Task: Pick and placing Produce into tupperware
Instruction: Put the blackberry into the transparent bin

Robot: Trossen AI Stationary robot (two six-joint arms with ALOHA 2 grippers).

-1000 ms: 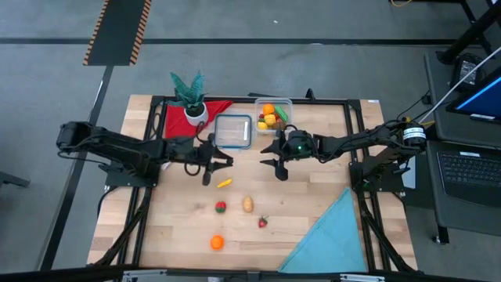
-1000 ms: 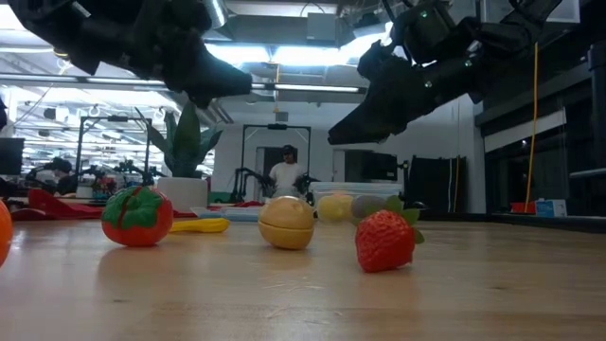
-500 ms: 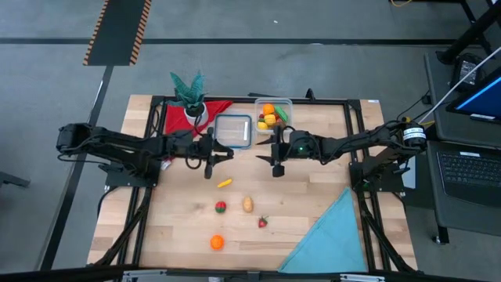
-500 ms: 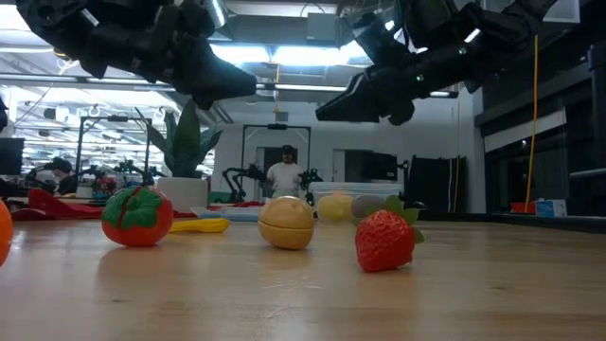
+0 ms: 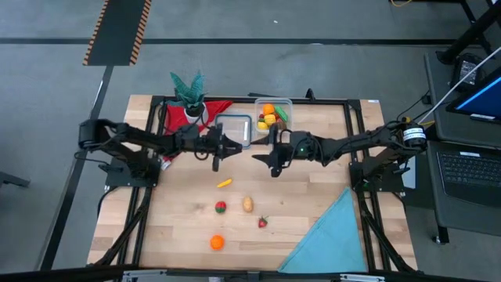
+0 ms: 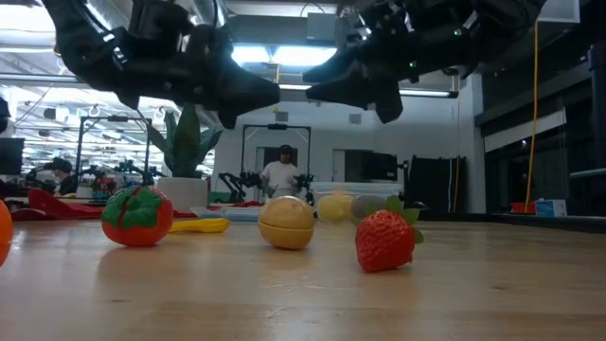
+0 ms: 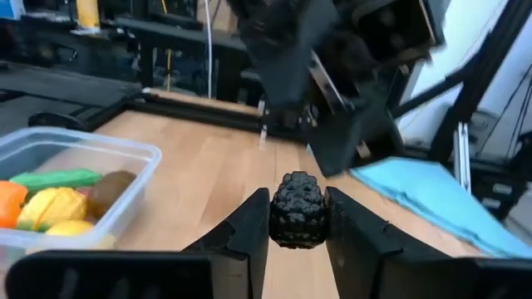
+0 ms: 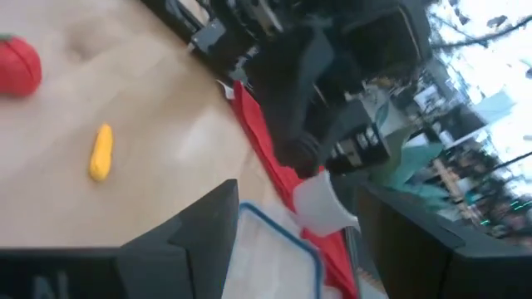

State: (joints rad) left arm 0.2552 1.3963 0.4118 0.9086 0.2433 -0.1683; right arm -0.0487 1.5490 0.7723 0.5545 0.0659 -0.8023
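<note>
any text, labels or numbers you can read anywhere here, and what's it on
None can be read.
Right gripper: pale marks at the edge of its near surface, cut off and blurred.
Monitor beside the table: bright blue screen, content too small.
Tupperware, lid and produce: no visible labels.

Five loose produce pieces [image 5: 247,205], one tupperware [image 5: 286,104]

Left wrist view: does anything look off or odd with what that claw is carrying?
Nothing stands out. The left claw is shut on a small dark bumpy fruit, held squarely between its fingers. It is near the tupperware, which sits upright with produce inside, nothing spilled.
</note>
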